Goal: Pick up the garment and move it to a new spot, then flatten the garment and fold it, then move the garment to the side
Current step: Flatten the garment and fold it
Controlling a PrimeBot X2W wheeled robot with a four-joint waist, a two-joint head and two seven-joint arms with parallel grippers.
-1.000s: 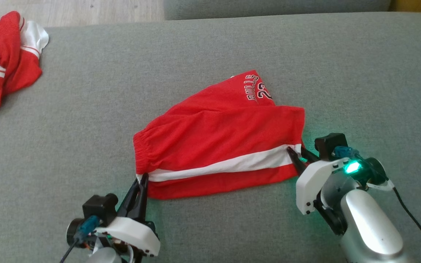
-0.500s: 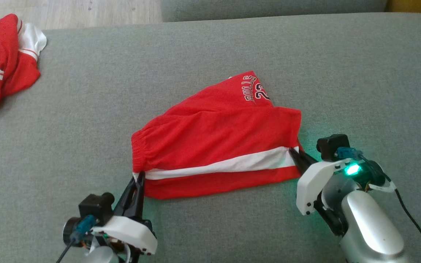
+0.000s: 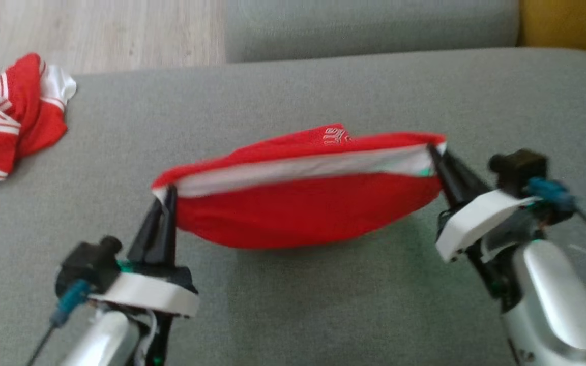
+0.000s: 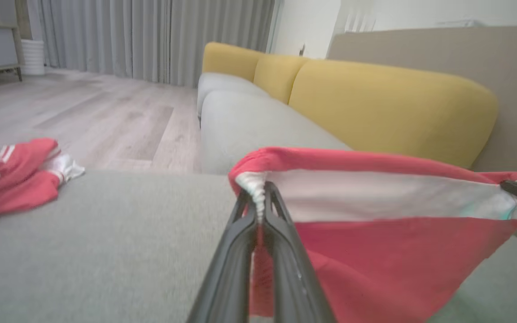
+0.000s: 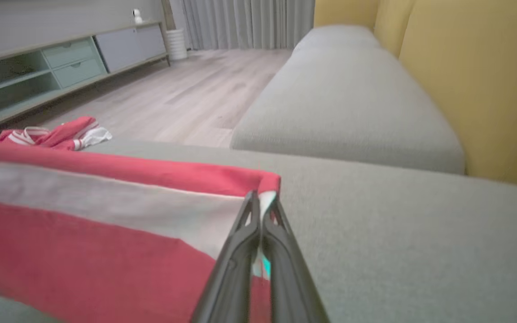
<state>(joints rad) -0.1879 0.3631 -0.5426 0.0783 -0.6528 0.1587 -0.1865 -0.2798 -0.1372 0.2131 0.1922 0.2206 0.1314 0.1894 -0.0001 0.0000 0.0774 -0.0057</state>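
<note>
Currently the garment [image 3: 303, 216], red shorts with a white side stripe, hangs stretched over the grey sofa seat [image 3: 323, 305] and sags at mid-span. The left gripper [image 3: 169, 195] is pressed together on the gathered waistband corner. The right gripper [image 3: 433, 152] pinches the opposite hem corner. Blurred white lettering shows on the top fold.

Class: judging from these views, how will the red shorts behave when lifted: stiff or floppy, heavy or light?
Probably floppy: the red shorts sag between the left gripper and right gripper. Likely light: two corner pinches carry them.
</note>
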